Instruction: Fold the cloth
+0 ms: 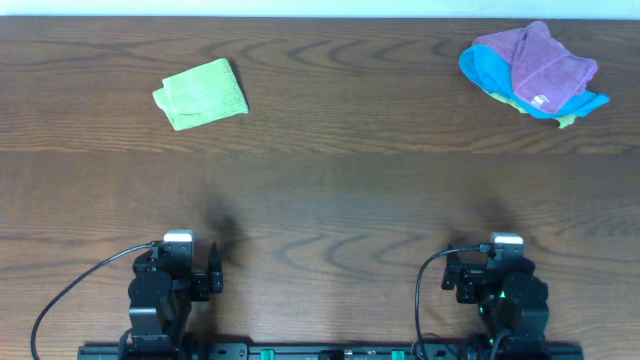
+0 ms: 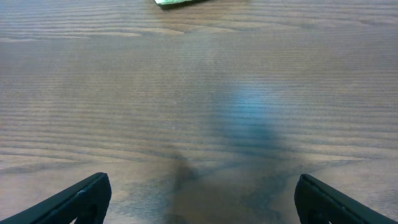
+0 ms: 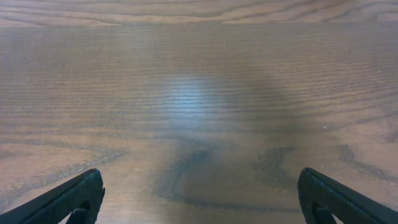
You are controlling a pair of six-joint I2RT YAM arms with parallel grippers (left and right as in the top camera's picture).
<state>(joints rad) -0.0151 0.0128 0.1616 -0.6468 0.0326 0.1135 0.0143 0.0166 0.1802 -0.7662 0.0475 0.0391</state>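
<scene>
A green cloth lies folded into a small rectangle at the far left of the table; its edge shows at the top of the left wrist view. A pile of cloths, purple on top of blue, lies at the far right. My left gripper sits at the near edge, open and empty; its fingers frame bare wood in the left wrist view. My right gripper is also at the near edge, open and empty, over bare wood.
The wooden table spans the whole view. Black cables run from both arms' wrists to the near edge. A rail holds the two bases.
</scene>
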